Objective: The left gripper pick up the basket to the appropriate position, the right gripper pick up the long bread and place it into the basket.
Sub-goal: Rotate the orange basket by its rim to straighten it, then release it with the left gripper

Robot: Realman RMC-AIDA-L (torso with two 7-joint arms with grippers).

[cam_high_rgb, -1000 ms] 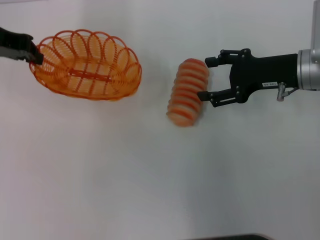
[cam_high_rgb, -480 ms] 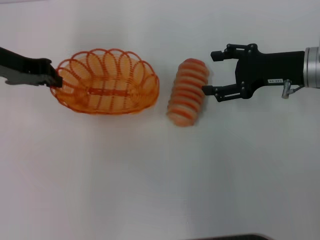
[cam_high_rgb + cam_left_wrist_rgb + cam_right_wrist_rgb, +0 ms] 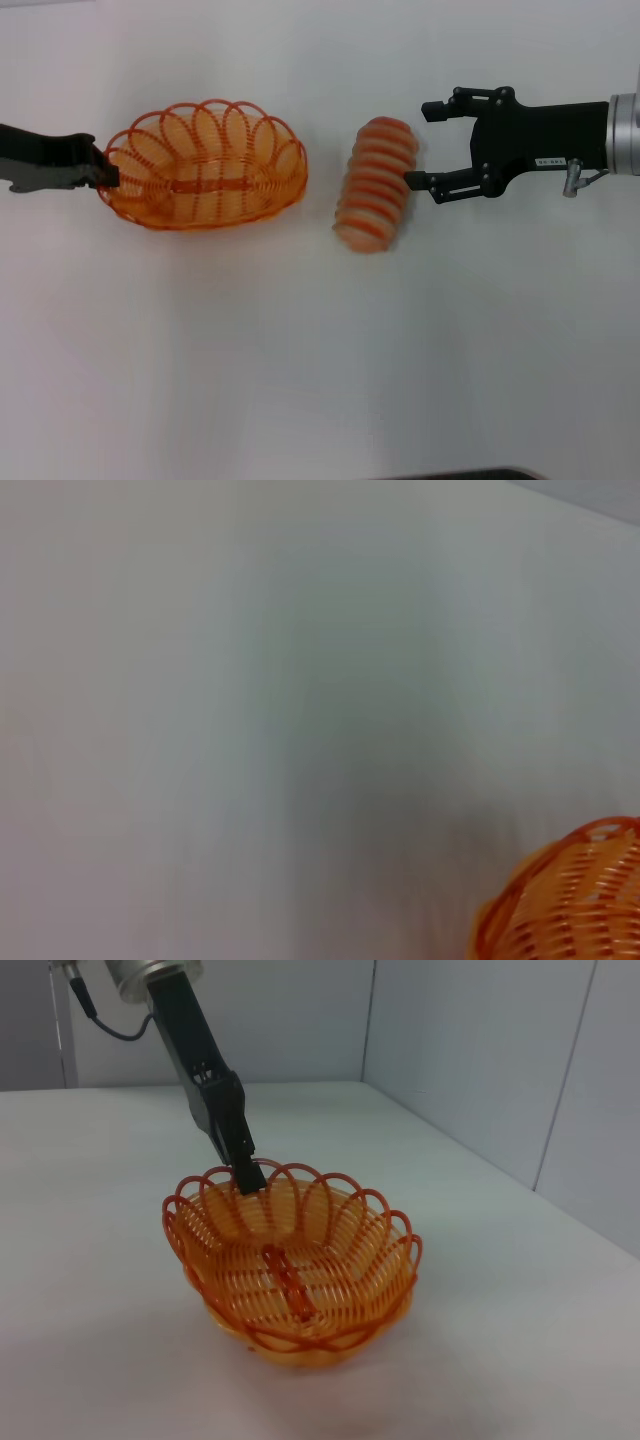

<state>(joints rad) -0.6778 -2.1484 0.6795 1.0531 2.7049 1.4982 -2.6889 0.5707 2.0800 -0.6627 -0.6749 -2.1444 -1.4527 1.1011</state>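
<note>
The orange wire basket (image 3: pixel 205 165) is at the left middle of the white table, empty. My left gripper (image 3: pixel 100 172) is shut on the rim at its left end. The right wrist view shows the basket (image 3: pixel 295 1270) with the left gripper (image 3: pixel 240 1165) pinching its far rim. An edge of the basket (image 3: pixel 575 900) shows in the left wrist view. The long bread (image 3: pixel 375 185) lies on the table right of the basket. My right gripper (image 3: pixel 421 145) is open beside the bread's right side. Its lower fingertip hovers above the loaf's right edge and its upper fingertip is past the far end.
The white table (image 3: pixel 320 360) spreads bare around both objects. A dark edge (image 3: pixel 460 474) shows at the bottom of the head view. Grey wall panels (image 3: pixel 480 1050) stand beyond the table's far side in the right wrist view.
The left gripper carried the basket to the right toward the bread, then eased it slightly back left. The right gripper shifted a little up and right early on, then stayed still. The bread has not moved.
</note>
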